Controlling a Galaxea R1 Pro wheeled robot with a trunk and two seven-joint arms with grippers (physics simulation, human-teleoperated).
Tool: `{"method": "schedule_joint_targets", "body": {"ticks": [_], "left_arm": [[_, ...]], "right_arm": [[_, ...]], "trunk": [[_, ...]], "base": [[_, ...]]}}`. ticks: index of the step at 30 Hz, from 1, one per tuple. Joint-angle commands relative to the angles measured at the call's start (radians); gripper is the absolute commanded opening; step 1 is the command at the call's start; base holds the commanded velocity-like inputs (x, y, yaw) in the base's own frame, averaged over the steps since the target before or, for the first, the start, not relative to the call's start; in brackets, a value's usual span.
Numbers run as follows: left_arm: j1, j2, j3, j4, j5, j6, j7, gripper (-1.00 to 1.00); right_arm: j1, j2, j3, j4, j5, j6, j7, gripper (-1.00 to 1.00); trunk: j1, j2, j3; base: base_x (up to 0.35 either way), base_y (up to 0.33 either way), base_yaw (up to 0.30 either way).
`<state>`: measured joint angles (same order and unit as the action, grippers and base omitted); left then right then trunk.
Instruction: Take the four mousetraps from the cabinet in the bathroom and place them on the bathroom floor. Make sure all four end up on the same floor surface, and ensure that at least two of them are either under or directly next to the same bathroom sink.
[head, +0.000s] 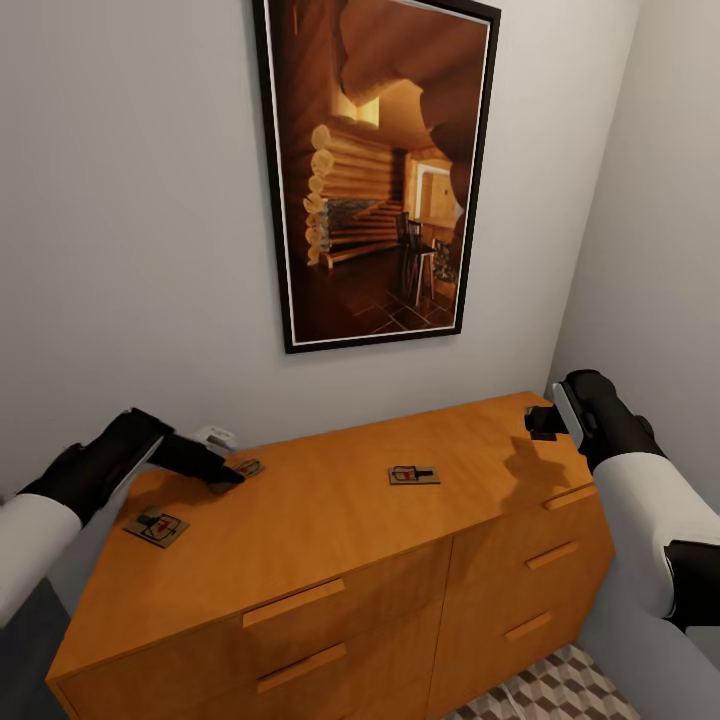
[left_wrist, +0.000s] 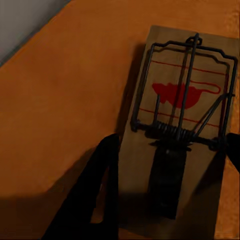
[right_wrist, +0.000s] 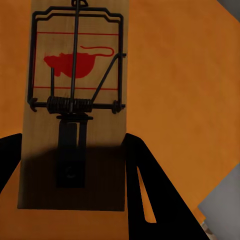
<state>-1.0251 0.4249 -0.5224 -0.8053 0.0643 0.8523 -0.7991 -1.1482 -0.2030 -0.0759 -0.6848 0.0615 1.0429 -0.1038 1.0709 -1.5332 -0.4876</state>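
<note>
On top of the cabinet (head: 330, 520) lie the mousetraps. Left gripper (head: 228, 474) straddles one trap (left_wrist: 180, 135), fingers spread at its long sides, board running straight ahead. Right gripper (head: 540, 424) likewise brackets another (right_wrist: 75, 105), spread, not yet pinching. One more lies between, another near-left.

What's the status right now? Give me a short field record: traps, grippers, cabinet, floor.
cabinet: orange-brown chest, drawers shut, traps lying on its top
mousetraps on top: three in full sight, near-left, back-left, centre
fourth mousetrap: between the right gripper's fingers
left gripper: open, straddling the back-left mousetrap
right gripper: open, over the cabinet's right end, fingers either side of its trap
bathroom floor: cube-pattern tiles, no traps seen on it
</note>
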Motion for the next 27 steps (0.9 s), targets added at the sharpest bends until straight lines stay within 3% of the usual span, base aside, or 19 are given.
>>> {"method": "schedule_joint_targets", "body": {"ticks": [1,4,9,27], "left_arm": [[-0.001,0.004,-0.002,-0.052,0.000,0.015,-0.028,-1.00],[-0.001,0.012,0.001,-0.157,-0.004,0.079,-0.066,-1.00],[-0.001,0.018,0.003,-0.221,-0.007,0.147,-0.078,-1.00],[-0.001,0.019,0.004,-0.280,-0.008,0.174,-0.085,-1.00]], "right_arm": [[-0.001,0.001,-0.002,-0.001,0.003,0.004,0.003,-1.00],[-0.001,0.001,-0.002,-0.001,0.003,0.004,0.003,-1.00],[-0.001,0.002,-0.002,-0.001,0.002,0.004,0.003,-1.00],[-0.001,0.001,-0.002,-0.001,0.003,0.004,0.002,-1.00]], "trunk": [[0.000,-0.001,-0.001],[0.000,-0.001,-0.001],[0.000,-0.001,-0.001],[0.000,-0.001,-0.001]], "base": [[0.000,0.000,0.000],[0.000,0.000,0.000],[0.000,0.000,0.000],[-0.026,0.000,0.000]]}}
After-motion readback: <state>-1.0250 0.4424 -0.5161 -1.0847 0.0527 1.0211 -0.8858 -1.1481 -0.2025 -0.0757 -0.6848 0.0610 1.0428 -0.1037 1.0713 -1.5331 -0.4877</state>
